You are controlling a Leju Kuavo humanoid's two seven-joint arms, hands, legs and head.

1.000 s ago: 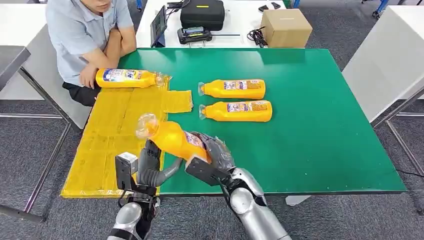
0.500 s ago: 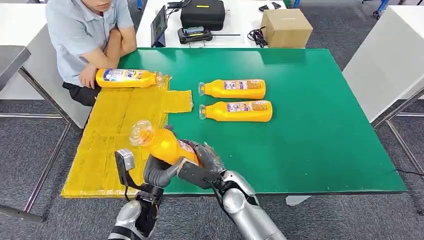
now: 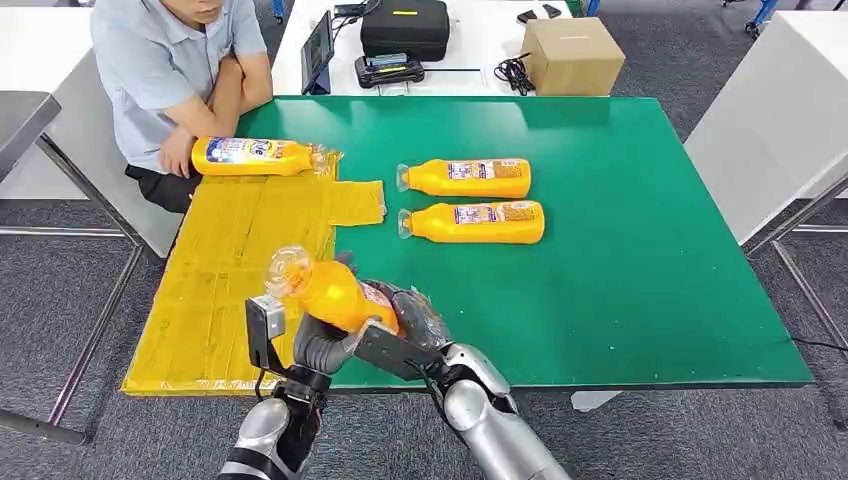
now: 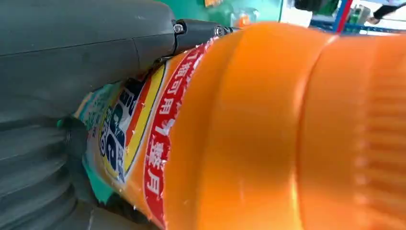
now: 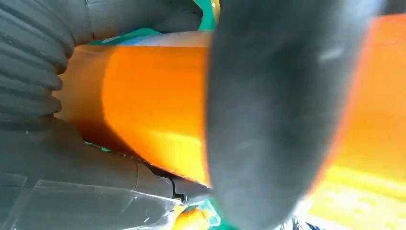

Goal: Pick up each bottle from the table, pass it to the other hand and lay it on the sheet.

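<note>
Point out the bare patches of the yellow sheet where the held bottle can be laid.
Free: the yellow sheet from the person's bottle down to its near edge. Crowded: the sheet's far end, where that bottle and the person's hand lie.

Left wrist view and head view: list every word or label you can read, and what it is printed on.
"可用1整月" on the red band of the held orange bottle, left wrist view.
Blue lettering beside it: cut off, unreadable.
Labels on the two table bottles and the sheet bottle: too small.
</note>
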